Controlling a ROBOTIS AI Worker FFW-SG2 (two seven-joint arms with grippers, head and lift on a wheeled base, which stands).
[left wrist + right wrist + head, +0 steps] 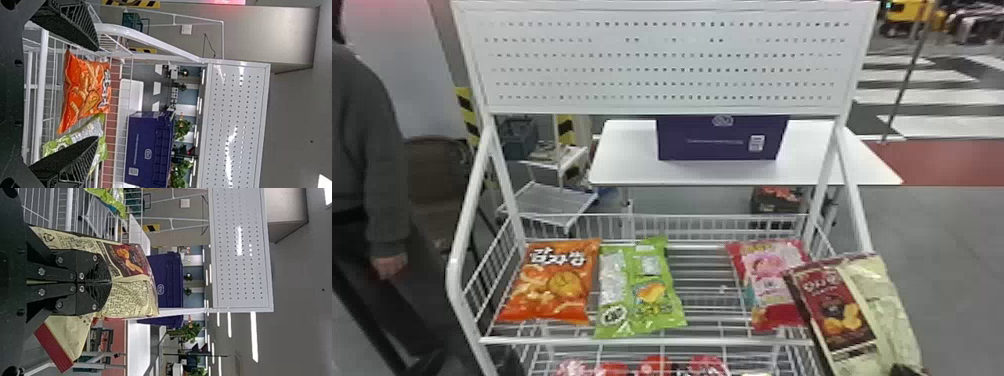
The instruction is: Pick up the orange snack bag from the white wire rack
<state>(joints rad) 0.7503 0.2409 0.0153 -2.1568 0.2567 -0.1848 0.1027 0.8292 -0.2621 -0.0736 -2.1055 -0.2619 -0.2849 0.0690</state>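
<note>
The shiny orange bag [552, 287] lies left on the wire rack [557, 340], just beside the green bag [652, 300], which has a gap to its right. The left gripper [97, 93] is spread wide; the right gripper [907, 371] pinches a tan bag [894, 310].

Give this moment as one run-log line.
left claw: open, empty | right claw: shut on maroon-and-cream bag | orange snack bag: in white wire rack, ungrasped, beside green bag
</note>
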